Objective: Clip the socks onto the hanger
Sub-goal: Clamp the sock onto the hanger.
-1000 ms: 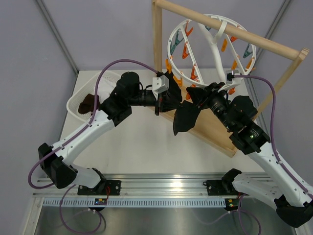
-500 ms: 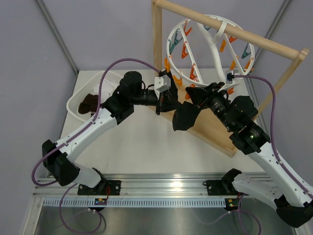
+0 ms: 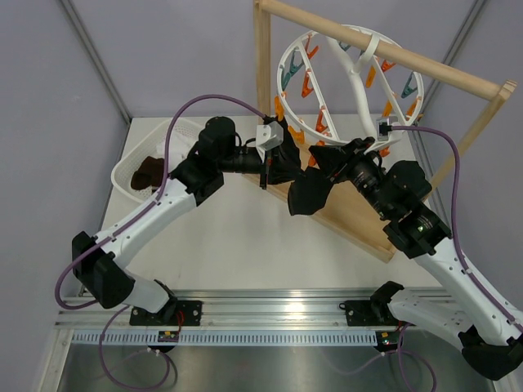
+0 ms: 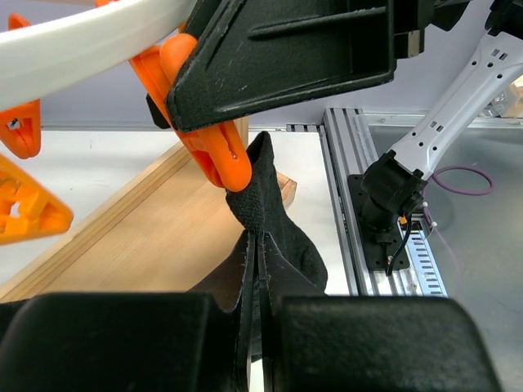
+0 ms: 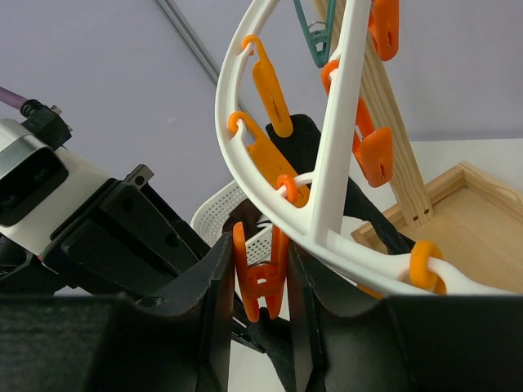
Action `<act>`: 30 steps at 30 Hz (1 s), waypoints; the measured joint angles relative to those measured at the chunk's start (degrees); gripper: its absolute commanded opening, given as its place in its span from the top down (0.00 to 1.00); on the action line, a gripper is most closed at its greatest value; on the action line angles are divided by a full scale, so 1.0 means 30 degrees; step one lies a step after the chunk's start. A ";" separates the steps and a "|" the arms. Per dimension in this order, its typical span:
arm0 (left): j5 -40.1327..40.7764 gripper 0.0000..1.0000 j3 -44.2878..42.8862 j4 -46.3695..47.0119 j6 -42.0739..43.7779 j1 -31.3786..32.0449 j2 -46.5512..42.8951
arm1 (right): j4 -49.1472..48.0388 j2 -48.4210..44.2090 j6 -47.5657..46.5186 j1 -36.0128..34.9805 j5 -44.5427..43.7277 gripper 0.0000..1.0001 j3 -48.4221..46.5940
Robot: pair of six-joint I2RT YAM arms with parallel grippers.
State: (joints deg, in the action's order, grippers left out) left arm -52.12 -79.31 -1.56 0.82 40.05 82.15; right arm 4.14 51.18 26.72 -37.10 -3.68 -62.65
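Top external view: my left pincer (image 3: 283,166) and my right pincer (image 3: 324,161) meet under the near rim of the round white plastic hanger (image 3: 359,82), which hangs from the pale wooden frame stand (image 3: 265,73).

Left pincer state: clenched on the black fabric sock (image 3: 310,194). Both fingers pinch the cloth flat, and most of the sock droops below the hanger's rim.

Right pincer state: grasping one orange plastic clip (image 5: 261,282) that dangles from the hanger's lowest rim, fingers (image 5: 214,286) pressing it from either side.

Left wrist view: the upper edge of the black fabric sock stands at the mouth of that clip, touching it or just beside it. I cannot tell whether the cloth lies between the clip's lips.

Progress, as judged: partway. One black sock shows fastened to the hanger's left rim; the other orange clips and the teal clip (image 5: 315,31) in sight hang bare. Pick-up and presentation of the second sock are done. Left to do: seat the edge in the clip, let the clip bite, release the sock. One dark brown sock (image 3: 149,171) lies in the white mesh plastic basket (image 3: 122,175), well apart from the hanger on its left, and awaits the same procedure.
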 measured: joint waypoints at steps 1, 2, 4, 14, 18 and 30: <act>-0.0029 1.00 0.0000 0.0022 -0.0007 -0.0007 0.0036 | -0.0007 -0.0029 0.0000 0.0000 0.0036 1.00 0.0000; -0.0058 1.00 0.0000 0.0036 -0.0022 -0.0007 0.0080 | -0.0007 -0.0044 0.0000 0.0000 0.0058 1.00 0.0000; -0.0080 1.00 0.0000 0.0073 -0.0051 -0.0007 0.0182 | -0.0007 -0.0080 0.0000 0.0000 0.0080 1.00 0.0000; -0.0233 1.00 -0.0015 0.0474 -0.0153 -0.0160 0.0262 | -0.0007 -0.0109 0.0000 0.0000 0.0102 1.00 0.0000; -0.0364 1.00 -0.0015 0.0503 -0.0153 -0.0182 0.0262 | -0.0007 -0.0146 0.0000 0.0000 0.0102 1.00 0.0000; -0.0648 1.00 -0.0022 0.0634 -0.0670 -0.0211 0.0270 | -0.0007 -0.0175 0.0000 0.0000 0.0117 1.00 0.0022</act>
State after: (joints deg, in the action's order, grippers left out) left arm -54.06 -79.37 0.34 -1.19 39.42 82.96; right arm 4.12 50.65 26.72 -37.10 -3.33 -62.59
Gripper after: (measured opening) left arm 0.009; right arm 0.345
